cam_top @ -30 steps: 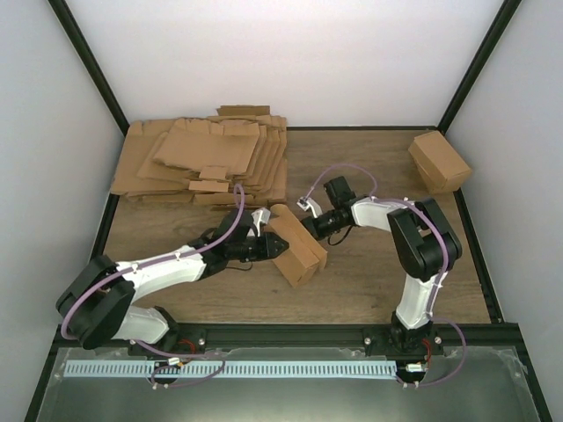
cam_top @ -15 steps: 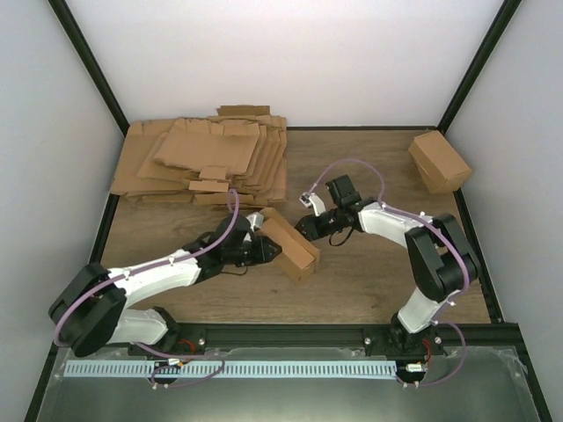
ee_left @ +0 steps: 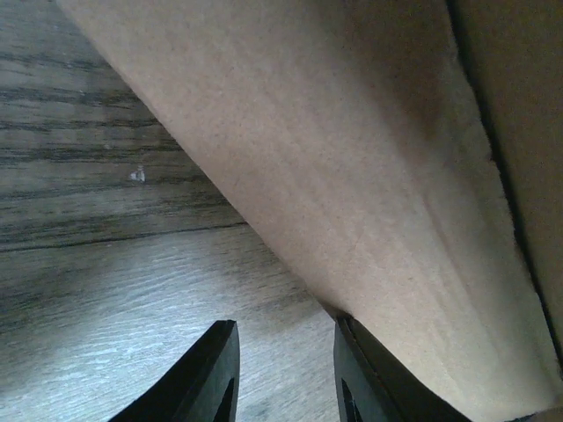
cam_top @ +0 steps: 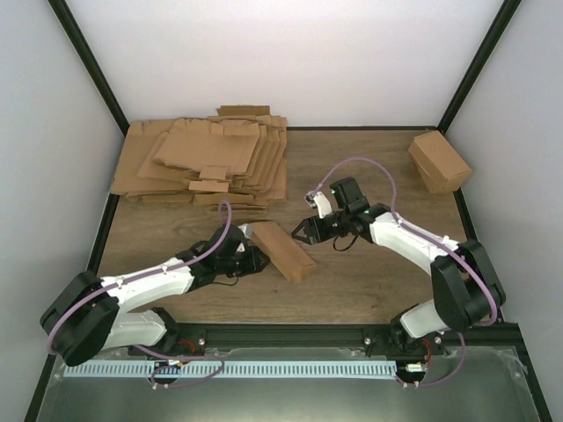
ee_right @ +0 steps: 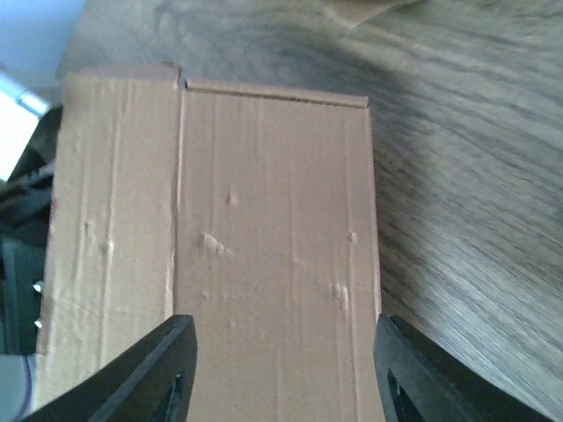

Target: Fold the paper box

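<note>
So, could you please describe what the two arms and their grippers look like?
Both the left arm and right arm have white link covers between bulky black joints. A lilac cable loops loosely along each. The left gripper and right gripper each end in two smooth black fingers. No markings are visible.

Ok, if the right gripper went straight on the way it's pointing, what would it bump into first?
Most likely the paper box. The right gripper points at its end, and its wrist view shows cardboard straight ahead between the spread fingers. How near is unclear.
</note>
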`<state>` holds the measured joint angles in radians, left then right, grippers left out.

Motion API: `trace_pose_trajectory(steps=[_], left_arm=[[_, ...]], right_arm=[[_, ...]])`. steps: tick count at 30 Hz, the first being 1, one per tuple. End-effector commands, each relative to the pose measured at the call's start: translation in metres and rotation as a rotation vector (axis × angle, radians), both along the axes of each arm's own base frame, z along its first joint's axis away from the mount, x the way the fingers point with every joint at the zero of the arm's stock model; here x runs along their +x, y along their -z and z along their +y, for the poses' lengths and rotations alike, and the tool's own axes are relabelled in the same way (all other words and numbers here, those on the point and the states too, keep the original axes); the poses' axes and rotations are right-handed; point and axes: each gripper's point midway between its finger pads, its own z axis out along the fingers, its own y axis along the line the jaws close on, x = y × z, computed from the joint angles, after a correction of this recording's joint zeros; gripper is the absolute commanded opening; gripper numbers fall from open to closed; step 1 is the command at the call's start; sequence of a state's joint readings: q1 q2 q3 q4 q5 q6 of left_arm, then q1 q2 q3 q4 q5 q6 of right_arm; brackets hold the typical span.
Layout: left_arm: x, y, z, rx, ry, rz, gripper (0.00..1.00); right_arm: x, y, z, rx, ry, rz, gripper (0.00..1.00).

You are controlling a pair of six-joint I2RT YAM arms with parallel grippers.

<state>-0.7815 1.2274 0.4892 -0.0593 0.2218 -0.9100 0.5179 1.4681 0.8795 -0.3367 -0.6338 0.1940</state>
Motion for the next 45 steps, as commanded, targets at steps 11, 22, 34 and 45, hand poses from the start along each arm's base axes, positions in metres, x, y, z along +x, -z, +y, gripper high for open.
trace_pose_trajectory(steps=[11,22,34,45], left_arm=[[0.035,-0.035,-0.039,-0.088,0.033,-0.102,0.33],[0.037,-0.017,-0.065,-0.091,0.102,-0.067,0.33],[0.043,-0.049,-0.097,-0.162,0.155,-0.127,0.33],[0.038,-0.036,-0.089,-0.086,0.149,-0.089,0.33]], right_arm=[[0.020,0.043,-0.020,-0.137,0.164,0.041,0.35],[0.017,0.083,-0.033,-0.161,0.193,0.103,0.28],[0.019,0.107,-0.047,-0.118,0.217,0.203,0.21],[0.004,0.085,-0.025,0.076,0.061,0.243,0.21]])
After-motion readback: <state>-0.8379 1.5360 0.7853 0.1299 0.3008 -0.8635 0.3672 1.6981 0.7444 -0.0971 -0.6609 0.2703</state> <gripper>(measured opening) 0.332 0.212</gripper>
